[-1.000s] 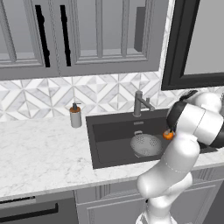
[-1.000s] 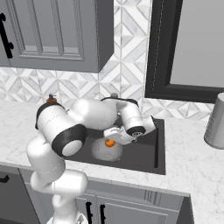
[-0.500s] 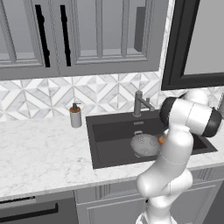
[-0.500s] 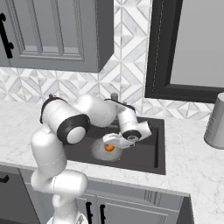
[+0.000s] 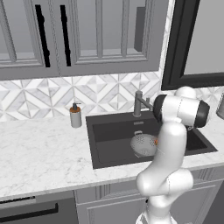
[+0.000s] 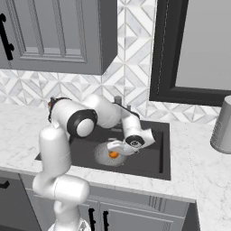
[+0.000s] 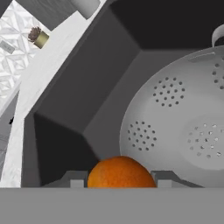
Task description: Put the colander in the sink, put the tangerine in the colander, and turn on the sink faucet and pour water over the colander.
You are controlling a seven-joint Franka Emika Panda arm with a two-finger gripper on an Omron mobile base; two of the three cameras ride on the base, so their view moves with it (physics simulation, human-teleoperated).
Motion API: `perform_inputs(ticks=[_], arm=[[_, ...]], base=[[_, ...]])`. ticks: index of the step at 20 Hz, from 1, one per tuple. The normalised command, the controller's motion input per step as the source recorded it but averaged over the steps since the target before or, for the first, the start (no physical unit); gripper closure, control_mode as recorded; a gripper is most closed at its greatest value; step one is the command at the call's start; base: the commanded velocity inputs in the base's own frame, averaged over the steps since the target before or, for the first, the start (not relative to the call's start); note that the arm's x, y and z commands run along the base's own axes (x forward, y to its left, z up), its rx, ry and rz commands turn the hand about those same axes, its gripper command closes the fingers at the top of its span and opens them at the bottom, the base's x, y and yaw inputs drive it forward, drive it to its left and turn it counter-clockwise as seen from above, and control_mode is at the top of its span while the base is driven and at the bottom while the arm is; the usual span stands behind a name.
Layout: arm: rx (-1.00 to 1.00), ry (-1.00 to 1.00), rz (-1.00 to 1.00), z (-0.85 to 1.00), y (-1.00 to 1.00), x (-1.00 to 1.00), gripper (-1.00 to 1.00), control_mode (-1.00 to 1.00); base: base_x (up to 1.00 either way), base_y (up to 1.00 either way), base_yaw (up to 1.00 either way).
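- The colander (image 5: pixel 143 145) sits inside the sink (image 5: pixel 109 140), on the basin floor, toward the right half as seen from the left base view.
- The tangerine (image 7: pixel 121 172) lies directly between the two finger tips of the gripper (image 7: pixel 121 178); in the hand view one tip flanks it on each side.
- Jaw state: partly spread, closed against the sides of the tangerine and pinching it.
- In the right base view the gripper (image 6: pixel 118 149) hangs over the colander (image 6: pixel 104 154), with the tangerine (image 6: pixel 113 154) showing as an orange spot just below it, above the bowl.
- In the hand view the colander (image 7: pixel 179 131) lies beyond the fruit, its perforated interior facing the camera.
- Whether the tangerine touches the colander wall cannot be told.
- The sink faucet (image 5: pixel 139 103) stands upright at the back edge of the basin.
- A soap dispenser (image 5: pixel 75 116) stands on the counter (image 5: pixel 39 148), left of the sink.
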Motion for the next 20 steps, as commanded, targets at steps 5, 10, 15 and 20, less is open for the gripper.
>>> perform_inputs(ticks=[5,10,15,20], arm=[[0.0,0.0,0.0,-0.27,0.0,0.09,1.0,-1.0],[0.0,-0.01,0.0,-0.15,0.01,0.15,1.0,-1.0],[0.0,-0.02,0.0,-0.03,0.11,0.28,1.0,-1.0],[0.0,-0.03,0.0,-0.09,0.11,0.27,1.0,-1.0]], base=[[0.0,0.0,0.0],[0.0,0.0,0.0],[0.0,0.0,0.0],[0.0,0.0,0.0]])
